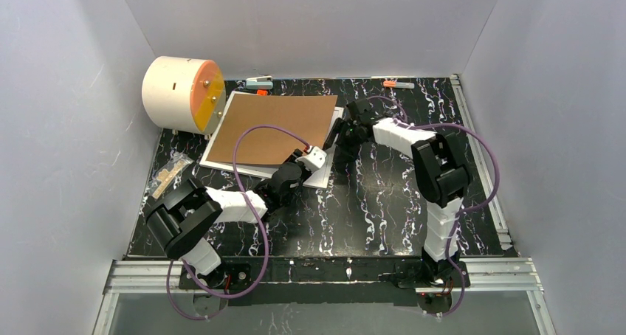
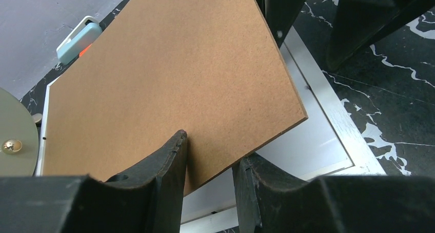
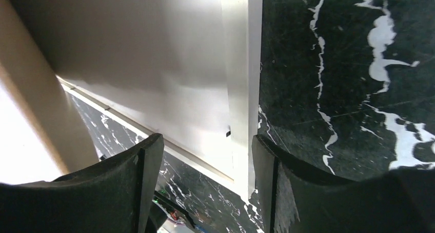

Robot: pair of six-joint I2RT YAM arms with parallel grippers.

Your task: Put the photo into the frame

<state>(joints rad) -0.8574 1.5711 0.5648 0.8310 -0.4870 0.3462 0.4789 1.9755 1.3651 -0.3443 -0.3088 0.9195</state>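
currently brown board (image 1: 277,128) overlies frame (image 2: 338,125), drum (image 1: 177,93) alongside.

The backing board (image 2: 169,79) looks like brown fibreboard or stiff card, matt with a fine even grain, while the frame (image 2: 336,115) under it is smooth white with a faint satin sheen. The tabletop (image 2: 405,99) has a glossy black, white-veined marble-look finish, and the jaws appear matt black plastic, slightly rough
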